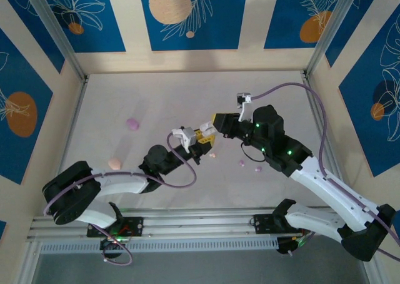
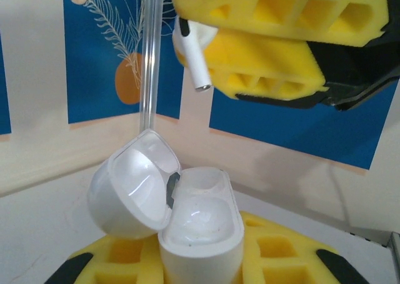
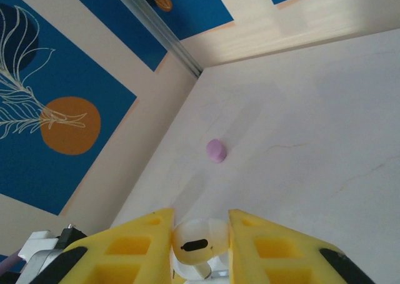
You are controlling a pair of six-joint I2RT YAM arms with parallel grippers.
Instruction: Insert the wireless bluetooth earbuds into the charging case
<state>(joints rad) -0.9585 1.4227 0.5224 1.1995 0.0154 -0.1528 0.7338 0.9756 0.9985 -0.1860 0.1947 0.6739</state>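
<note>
Top view: the left gripper (image 1: 187, 140) and right gripper (image 1: 209, 129) meet in the middle, and three loose earbuds (image 1: 242, 163) lie near them, not yet placed.

Left wrist view: the left gripper clamps the open white case (image 2: 200, 234), which looks empty. A white earbud (image 2: 195, 55) hangs above it, apart.

Right wrist view: the right gripper pinches that earbud narrowly. Nothing seems inserted yet.

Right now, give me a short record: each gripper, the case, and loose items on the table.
left gripper: shut on white charging case, lid open
right gripper: shut on white earbud, stem down, above the case, not touching
on table: lilac case, pink case, pink bud, lilac buds
</note>
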